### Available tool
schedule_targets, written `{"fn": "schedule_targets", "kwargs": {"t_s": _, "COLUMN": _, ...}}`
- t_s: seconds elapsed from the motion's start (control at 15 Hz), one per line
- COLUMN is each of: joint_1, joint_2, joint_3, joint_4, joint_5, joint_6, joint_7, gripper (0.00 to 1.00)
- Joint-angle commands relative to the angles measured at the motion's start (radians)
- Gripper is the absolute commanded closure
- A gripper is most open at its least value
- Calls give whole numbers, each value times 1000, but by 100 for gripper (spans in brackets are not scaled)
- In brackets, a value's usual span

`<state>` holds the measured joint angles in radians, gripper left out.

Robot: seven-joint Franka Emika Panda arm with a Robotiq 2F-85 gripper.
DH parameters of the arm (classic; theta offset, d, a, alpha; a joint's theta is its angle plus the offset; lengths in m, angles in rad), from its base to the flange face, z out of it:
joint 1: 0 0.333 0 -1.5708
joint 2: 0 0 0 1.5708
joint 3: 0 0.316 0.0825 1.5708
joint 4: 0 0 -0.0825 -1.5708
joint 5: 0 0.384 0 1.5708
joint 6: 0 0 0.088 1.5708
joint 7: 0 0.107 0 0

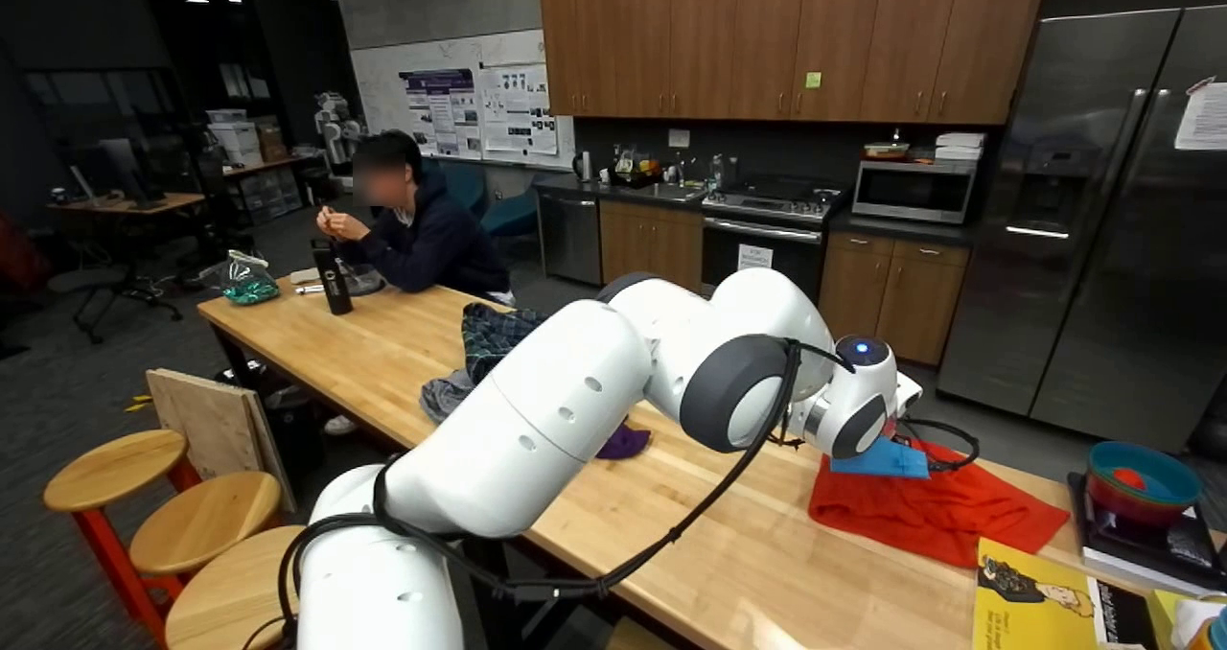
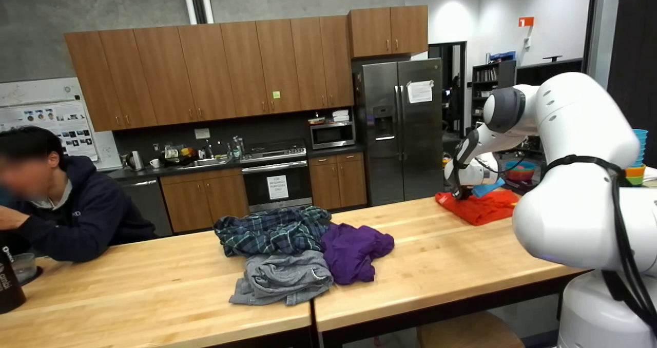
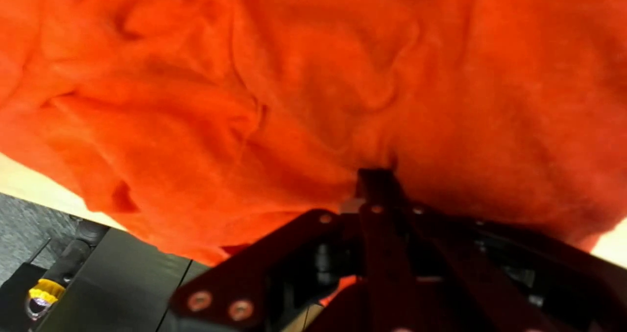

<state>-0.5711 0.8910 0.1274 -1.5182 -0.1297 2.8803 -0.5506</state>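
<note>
A crumpled red cloth (image 1: 959, 511) lies on the wooden table and also shows in an exterior view (image 2: 482, 210). It fills most of the wrist view (image 3: 186, 106). My gripper (image 3: 376, 177) points down at the cloth, with its dark fingers together and the tips in the fabric. Small folds gather at the tips, so the cloth appears pinched; the exact contact is dark and partly hidden. In an exterior view the gripper (image 2: 459, 193) is low over the cloth's left part. A blue sheet-like piece (image 1: 880, 458) sits beside the gripper, above the cloth.
A plaid cloth (image 2: 274, 231), a grey cloth (image 2: 287, 278) and a purple cloth (image 2: 354, 250) lie in a pile on the table (image 2: 410, 281). Bowls (image 1: 1141, 487) and a yellow book (image 1: 1026, 602) are near the red cloth. A person (image 1: 422, 219) sits beyond a black bottle (image 1: 332, 278).
</note>
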Motion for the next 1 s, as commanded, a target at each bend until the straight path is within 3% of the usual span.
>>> {"fn": "schedule_targets", "kwargs": {"t_s": 0.0, "joint_1": -19, "joint_2": 79, "joint_3": 65, "joint_4": 116, "joint_5": 29, "joint_6": -66, "joint_7": -72, "gripper": 100}}
{"fn": "schedule_targets", "kwargs": {"t_s": 0.4, "joint_1": 60, "joint_2": 81, "joint_3": 73, "joint_4": 148, "joint_5": 29, "joint_6": -150, "joint_7": -110, "gripper": 100}}
{"fn": "schedule_targets", "kwargs": {"t_s": 0.93, "joint_1": 237, "joint_2": -68, "joint_3": 22, "joint_4": -43, "joint_5": 23, "joint_6": -207, "joint_7": -13, "gripper": 100}}
